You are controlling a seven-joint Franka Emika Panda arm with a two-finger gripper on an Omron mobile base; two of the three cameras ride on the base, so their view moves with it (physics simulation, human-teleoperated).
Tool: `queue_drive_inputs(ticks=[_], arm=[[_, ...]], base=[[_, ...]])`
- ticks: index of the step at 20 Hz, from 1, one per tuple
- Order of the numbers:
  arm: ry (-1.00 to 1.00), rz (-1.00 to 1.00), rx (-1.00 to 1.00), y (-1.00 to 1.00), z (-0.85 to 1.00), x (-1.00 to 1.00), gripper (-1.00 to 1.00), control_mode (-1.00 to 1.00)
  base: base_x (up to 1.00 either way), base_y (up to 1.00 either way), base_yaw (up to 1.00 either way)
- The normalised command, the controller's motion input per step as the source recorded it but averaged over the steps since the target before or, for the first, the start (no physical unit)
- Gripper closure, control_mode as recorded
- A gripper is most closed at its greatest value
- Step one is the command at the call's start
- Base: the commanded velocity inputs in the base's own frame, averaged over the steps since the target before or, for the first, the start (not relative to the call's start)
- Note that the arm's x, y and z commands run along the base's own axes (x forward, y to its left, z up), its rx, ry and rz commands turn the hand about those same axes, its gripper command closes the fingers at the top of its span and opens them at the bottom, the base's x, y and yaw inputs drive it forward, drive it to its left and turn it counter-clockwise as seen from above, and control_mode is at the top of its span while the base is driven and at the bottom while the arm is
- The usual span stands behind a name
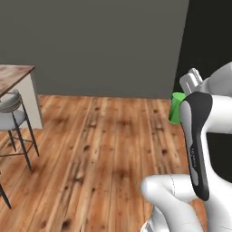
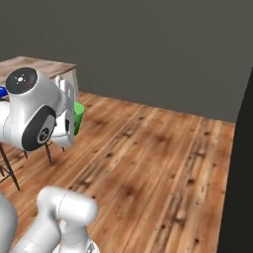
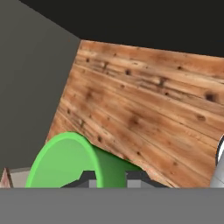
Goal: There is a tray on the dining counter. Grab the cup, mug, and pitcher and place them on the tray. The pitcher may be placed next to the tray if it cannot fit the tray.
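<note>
Table [image 1: 13,74] with marbled top at far left, a stool [image 1: 11,113] beside it, well apart from the arm. Cup [image 1: 176,108] up in the air over the wood floor [image 1: 104,149], tool [image 3: 109,178] nearly closed, pinching it. Step: carrying the cup. Next, likely: drive to the table, find the tray, set it down upright.

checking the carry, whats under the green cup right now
Bare wooden floor lies below the cup, held up clear of it by the gripper. Its base is hidden behind its own wall.
</note>
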Motion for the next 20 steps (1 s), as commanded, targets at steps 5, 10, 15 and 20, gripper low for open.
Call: queue_drive_inputs(ticks=[5, 10, 15, 20], arm=[[0.00, 0.00, 0.00, 0.00, 0.00, 0.00, 1.00, 1.00], [0.00, 0.00, 0.00, 0.00, 0.00, 0.00, 1.00, 1.00], [0.00, 0.00, 0.00, 0.00, 0.00, 0.00, 1.00, 1.00], [0.00, 0.00, 0.00, 0.00, 0.00, 0.00, 1.00, 1.00]], base=[[1.00, -0.08, 0.31], [1.00, -0.07, 0.34], [0.94, -0.11, 0.40], [0.91, -0.08, 0.43]])
